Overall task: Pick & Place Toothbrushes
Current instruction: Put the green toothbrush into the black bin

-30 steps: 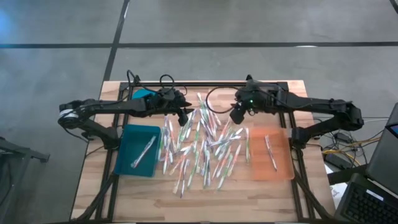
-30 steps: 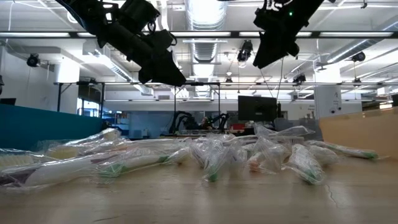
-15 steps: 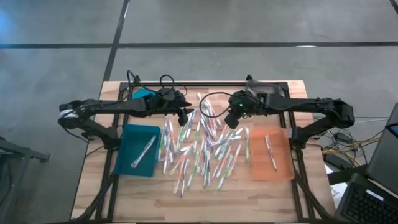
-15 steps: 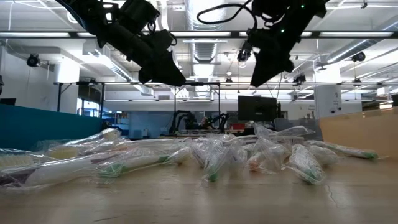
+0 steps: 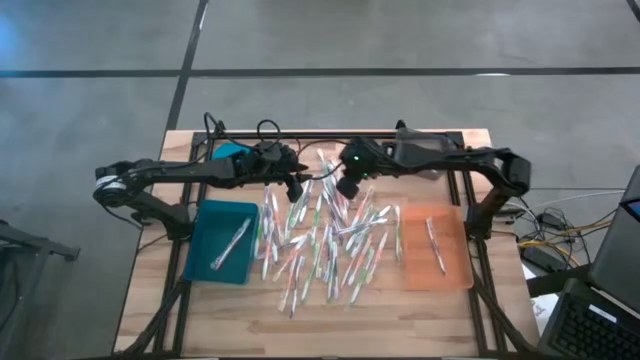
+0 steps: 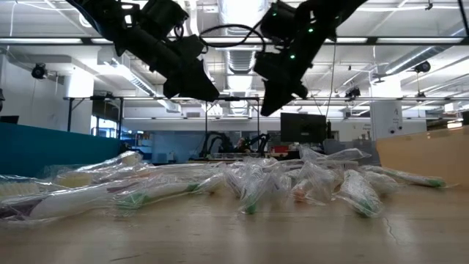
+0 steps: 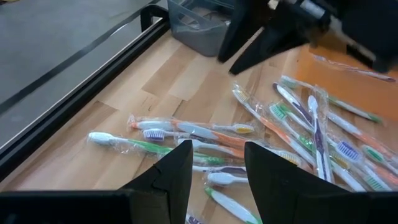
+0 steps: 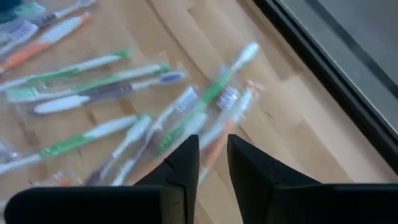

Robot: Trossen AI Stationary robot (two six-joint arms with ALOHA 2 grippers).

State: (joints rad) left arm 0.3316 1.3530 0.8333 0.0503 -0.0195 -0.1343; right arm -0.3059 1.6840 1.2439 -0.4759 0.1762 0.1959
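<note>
Right pincer above toothbrushes

both grippers raised, part-open

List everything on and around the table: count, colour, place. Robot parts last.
toothbrushes: dozens, white with green, orange or blue parts, in clear wrappers, strewn over the middle of the table
teal tray: one, left side of the table, one toothbrush in it
orange tray: one, right side of the table, one toothbrush in it
table: one, pale wood, black frame
black cables: a few, far edge of the table
left gripper: one, dark, open, empty, above the pile's far left edge
right gripper: one, dark, narrowly open, empty, above the pile's far middle
</note>
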